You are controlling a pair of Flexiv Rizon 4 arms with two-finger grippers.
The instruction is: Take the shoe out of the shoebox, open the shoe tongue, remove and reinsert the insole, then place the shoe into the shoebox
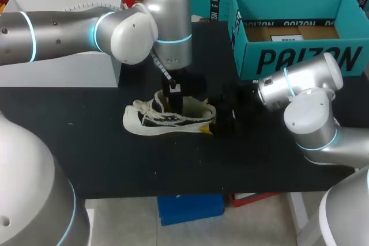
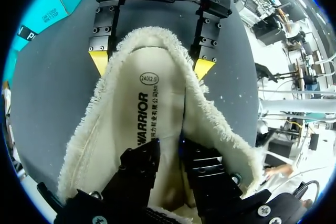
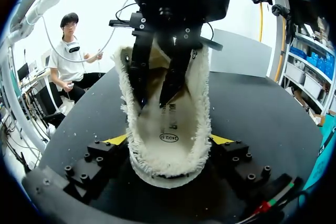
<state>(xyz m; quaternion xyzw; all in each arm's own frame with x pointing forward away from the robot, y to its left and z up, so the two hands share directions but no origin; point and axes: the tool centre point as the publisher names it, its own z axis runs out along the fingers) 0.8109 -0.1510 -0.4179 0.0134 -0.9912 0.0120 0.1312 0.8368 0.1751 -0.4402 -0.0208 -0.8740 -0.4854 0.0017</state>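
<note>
Mid-frame on the black table point(image 1: 86, 154), the soft, fleece-lined shoe point(image 1: 167, 120) sits with its heel point(image 3: 168, 167) clamped by the right gripper point(image 3: 169, 141), probably the firmest hold on so light, floppy a thing, while the left gripper point(image 2: 170, 149) dips inside, its grip impossible to tell.

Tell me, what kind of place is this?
Most likely a robot lab or testing workshop, not a home. Two big robot arms, the left arm and right arm, meet at a fleecy sneaker on a black table, beside an open teal shoebox.
</note>
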